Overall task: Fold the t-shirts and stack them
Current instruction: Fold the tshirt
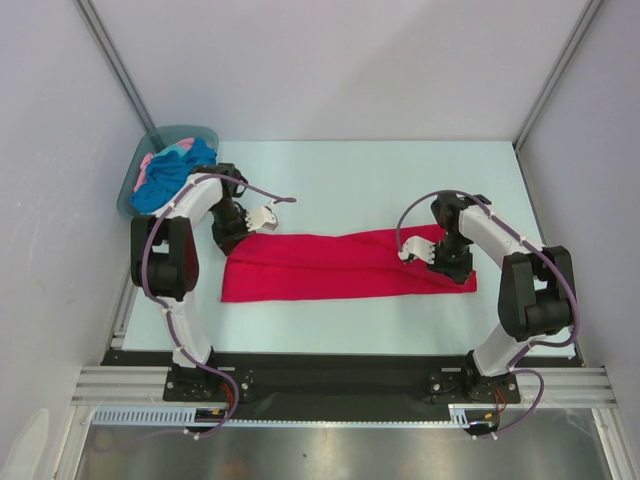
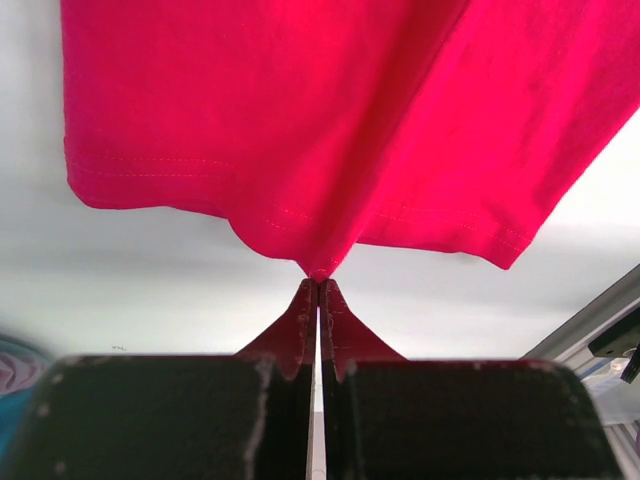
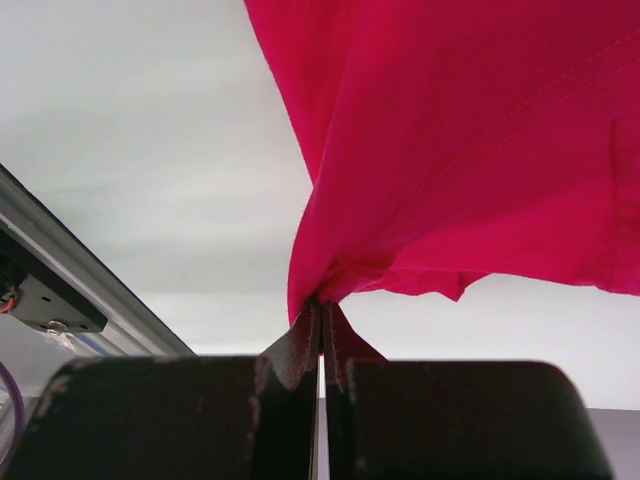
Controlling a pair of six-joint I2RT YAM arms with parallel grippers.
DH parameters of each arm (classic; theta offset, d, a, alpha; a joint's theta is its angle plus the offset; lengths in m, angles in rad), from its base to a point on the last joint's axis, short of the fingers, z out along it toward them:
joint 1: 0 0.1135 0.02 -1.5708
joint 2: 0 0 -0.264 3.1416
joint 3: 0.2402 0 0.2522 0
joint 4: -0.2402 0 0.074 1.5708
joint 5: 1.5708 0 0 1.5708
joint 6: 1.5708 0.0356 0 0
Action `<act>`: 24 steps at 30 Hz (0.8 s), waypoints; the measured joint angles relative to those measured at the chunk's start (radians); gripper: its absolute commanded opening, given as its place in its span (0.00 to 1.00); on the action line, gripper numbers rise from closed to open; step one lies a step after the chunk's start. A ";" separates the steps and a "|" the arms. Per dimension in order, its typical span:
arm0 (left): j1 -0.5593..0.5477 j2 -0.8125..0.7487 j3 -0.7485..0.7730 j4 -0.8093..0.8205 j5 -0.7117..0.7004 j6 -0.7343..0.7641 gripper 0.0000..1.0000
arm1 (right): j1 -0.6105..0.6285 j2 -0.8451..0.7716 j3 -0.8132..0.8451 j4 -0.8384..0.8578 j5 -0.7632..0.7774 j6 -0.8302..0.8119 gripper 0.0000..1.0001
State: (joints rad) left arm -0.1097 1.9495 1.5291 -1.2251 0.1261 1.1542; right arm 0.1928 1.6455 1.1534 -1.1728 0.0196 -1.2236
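Sitting far left, tub (image 1: 190,131) holds turquoise t-shirt (image 1: 166,182) and pink t-shirt (image 1: 148,162); left hand (image 2: 318,283) clenched on crimson t-shirt (image 1: 340,266) hem, shirt lying as folded strip across bench (image 1: 350,170); right hand (image 3: 321,303) pinched tight on its opposite end.

Matt crimson cloth t-shirt (image 1: 340,265) with stitched hems lies on a smooth, pale matt table (image 1: 400,170).
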 measured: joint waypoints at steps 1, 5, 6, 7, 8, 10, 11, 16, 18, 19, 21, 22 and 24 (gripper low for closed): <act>0.000 0.000 0.000 0.000 0.000 0.000 0.00 | 0.003 -0.002 -0.003 0.000 0.000 0.000 0.00; -0.001 0.001 0.000 0.000 0.000 0.000 0.00 | 0.008 -0.004 -0.010 0.001 0.002 0.000 0.00; -0.001 0.001 0.000 0.000 0.000 0.000 0.00 | 0.009 -0.004 -0.010 0.002 0.002 0.000 0.00; -0.001 0.001 0.000 0.000 -0.001 0.000 0.00 | 0.009 -0.004 -0.010 0.002 0.003 0.000 0.00; -0.001 0.001 0.000 0.000 -0.003 0.000 0.00 | 0.009 -0.004 -0.010 0.002 0.003 0.000 0.00; -0.002 0.003 0.000 0.000 -0.006 0.000 0.00 | 0.009 -0.004 -0.010 0.003 0.003 0.000 0.00; -0.002 0.004 0.000 0.000 -0.009 0.000 0.00 | 0.009 -0.004 -0.010 0.004 0.003 0.000 0.00; -0.005 0.021 0.000 0.000 -0.019 0.002 0.22 | 0.011 -0.004 -0.010 0.005 0.003 0.000 0.00; -0.008 0.026 0.000 0.000 -0.024 0.002 0.29 | 0.014 -0.004 -0.010 0.005 0.003 0.001 0.00; -0.009 0.028 0.000 0.000 -0.028 0.003 0.32 | 0.015 -0.004 -0.010 0.005 0.003 0.001 0.00; -0.011 0.031 0.000 -0.001 -0.038 0.006 0.53 | 0.017 -0.004 -0.010 0.007 0.003 0.003 0.21; -0.011 0.031 0.000 -0.001 -0.040 0.012 0.55 | 0.018 -0.004 -0.010 0.008 0.004 0.007 0.28; -0.012 0.031 0.000 -0.001 -0.045 0.009 0.61 | 0.023 -0.003 -0.010 0.007 0.009 0.012 0.50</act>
State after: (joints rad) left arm -0.1219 1.9808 1.5288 -1.2263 0.0807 1.1629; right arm 0.2153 1.6421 1.1431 -1.1656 0.0284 -1.2118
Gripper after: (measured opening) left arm 0.547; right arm 0.336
